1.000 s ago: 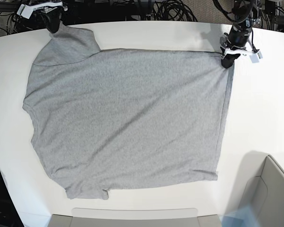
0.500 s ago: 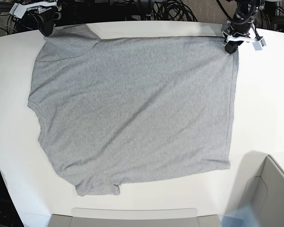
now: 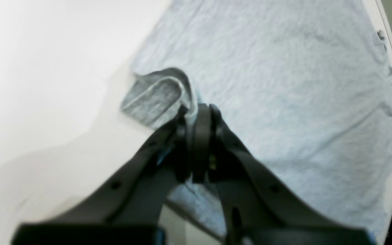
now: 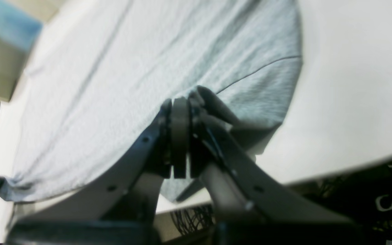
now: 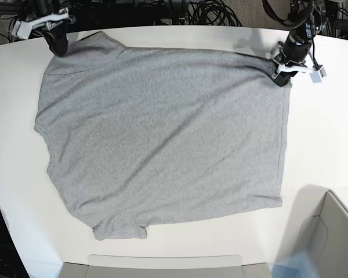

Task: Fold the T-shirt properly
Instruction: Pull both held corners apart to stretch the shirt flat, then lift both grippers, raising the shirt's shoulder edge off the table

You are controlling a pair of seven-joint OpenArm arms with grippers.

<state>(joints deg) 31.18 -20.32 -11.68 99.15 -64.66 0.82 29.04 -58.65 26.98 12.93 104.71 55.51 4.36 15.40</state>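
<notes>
The heather-grey T-shirt (image 5: 162,133) lies spread flat on the white table (image 5: 325,133), plain side up, no lettering showing. My left gripper (image 5: 281,75) is shut on the shirt's far right hem corner; the left wrist view shows its jaws (image 3: 196,112) pinching a folded bit of cloth (image 3: 158,95). My right gripper (image 5: 58,45) is shut on the far left sleeve; the right wrist view shows its closed jaws (image 4: 180,102) on the grey cloth (image 4: 148,61).
A pale bin (image 5: 327,237) stands at the front right corner. Another pale tray edge (image 5: 162,263) runs along the front. Black cables (image 5: 214,11) lie behind the table's far edge.
Both grippers dragged the shirt toward the far edge, then the left gripper came back a little toward the front. The far hem now bends near the left gripper and the sleeve is no flatter.
</notes>
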